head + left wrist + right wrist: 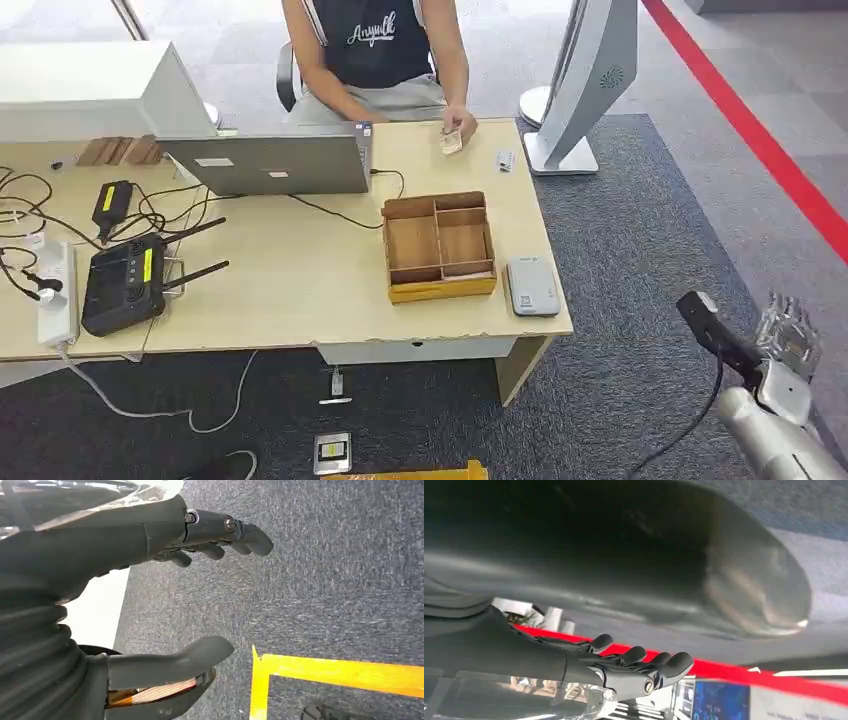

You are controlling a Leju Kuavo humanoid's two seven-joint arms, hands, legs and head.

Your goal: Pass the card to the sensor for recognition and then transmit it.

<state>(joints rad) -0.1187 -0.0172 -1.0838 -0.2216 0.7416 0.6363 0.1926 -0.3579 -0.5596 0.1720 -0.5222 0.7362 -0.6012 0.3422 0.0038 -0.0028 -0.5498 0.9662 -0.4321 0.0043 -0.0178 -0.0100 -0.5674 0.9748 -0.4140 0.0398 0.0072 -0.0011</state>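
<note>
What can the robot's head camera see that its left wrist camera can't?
Head view alone: the light wooden table, the brown wooden divided tray, the small grey card reader, a seated person's hand holding a small card, and the robot's right hand off to the side, holding nothing. Left wrist view alone: the left hand, fingers apart and empty, above yellow floor tape. Both share the grey carpet.

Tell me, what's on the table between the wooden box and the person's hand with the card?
Nothing. In the head view, bare tabletop runs from the box to the person's hand holding the card.
</note>
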